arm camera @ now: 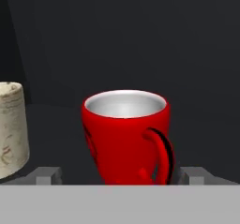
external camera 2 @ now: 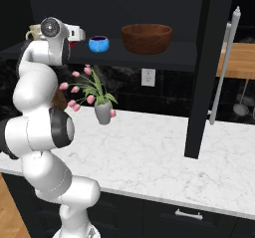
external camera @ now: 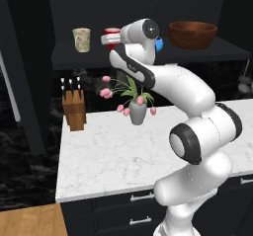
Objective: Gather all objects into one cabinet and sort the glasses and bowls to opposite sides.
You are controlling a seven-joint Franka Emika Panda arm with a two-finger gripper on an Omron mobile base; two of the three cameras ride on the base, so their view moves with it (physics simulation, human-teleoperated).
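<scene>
On the dark shelf [external camera: 74,58] of the black cabinet, the red mug [arm camera: 124,138] stands upright with its handle turned toward the camera. My gripper [arm camera: 121,174] is open around it, one fingertip on each side with a gap to the mug's wall. The beige cup [arm camera: 10,129] stands just left of it. In the left base view the mug [external camera: 112,31] peeks out behind my hand, with the cup [external camera: 81,39] to its left. The small blue bowl [external camera 2: 98,44] and the big brown bowl [external camera 2: 147,38] sit further right on the shelf.
The cabinet's tall door [external camera 2: 199,82] stands open on the right, its pale bar handle [external camera 2: 224,67] facing out. Below the shelf, a grey vase of pink tulips [external camera: 137,112] and a wooden knife block [external camera: 74,109] stand on the marble counter [external camera: 108,156].
</scene>
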